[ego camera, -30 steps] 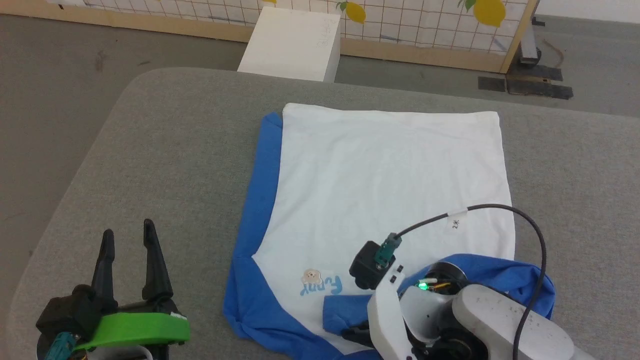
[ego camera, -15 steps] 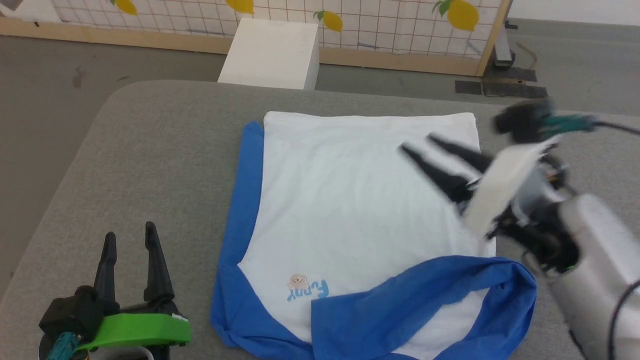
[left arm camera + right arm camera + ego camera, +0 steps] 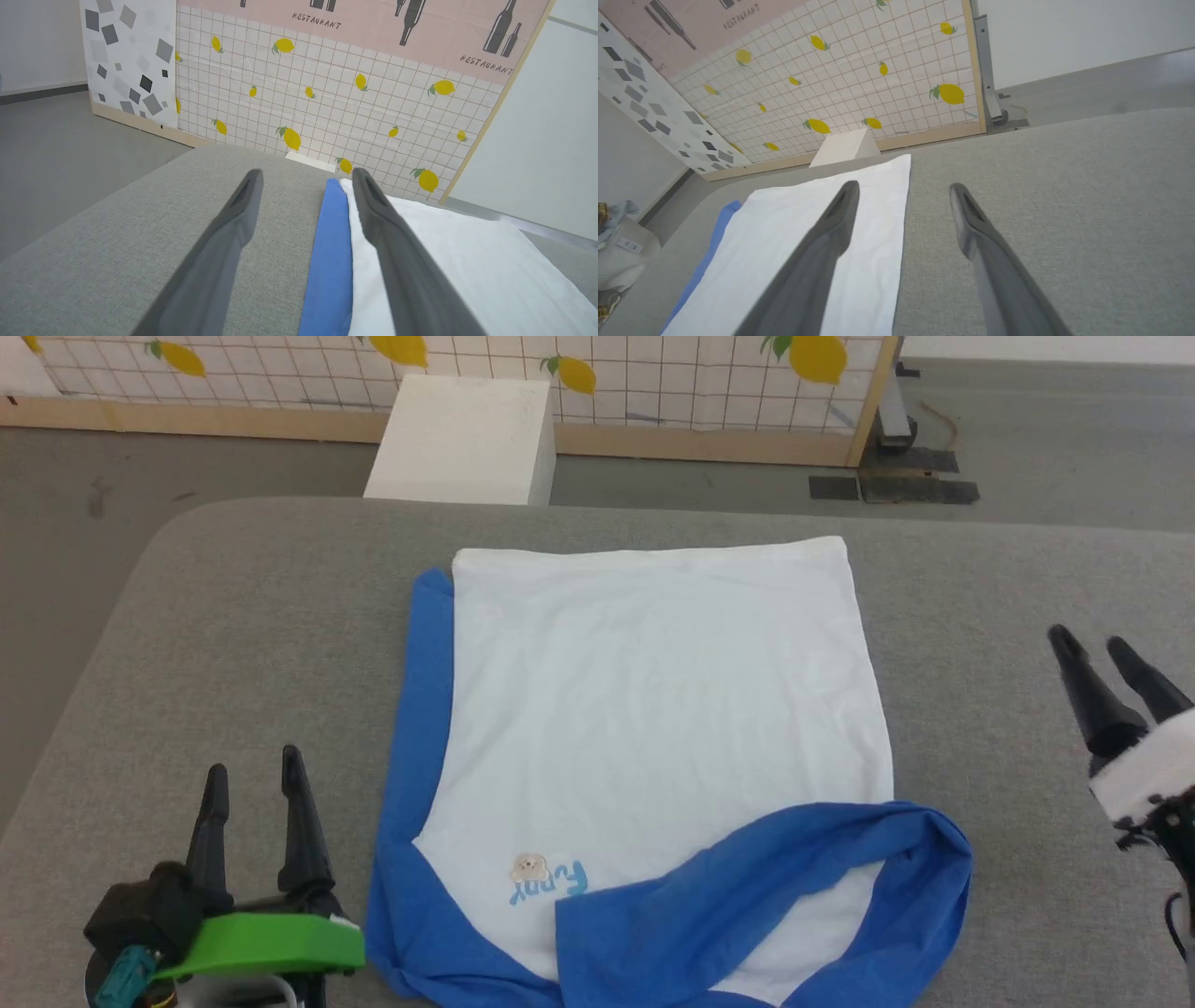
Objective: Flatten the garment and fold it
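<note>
Gray fabric-topped desk. The garment lies flat mid-desk, white body up, hem toward the far edge, neck end at the near edge. One blue sleeve is folded across the white at the near edge, and a blue strip runs along the shirt's left side. Small "Funny" lettering sits near the fold. White box on the floor past the far edge. Left tool at the near left corner, fingers spread, holding nothing. Right tool by the right edge, spread, empty, clear of the shirt.
</note>
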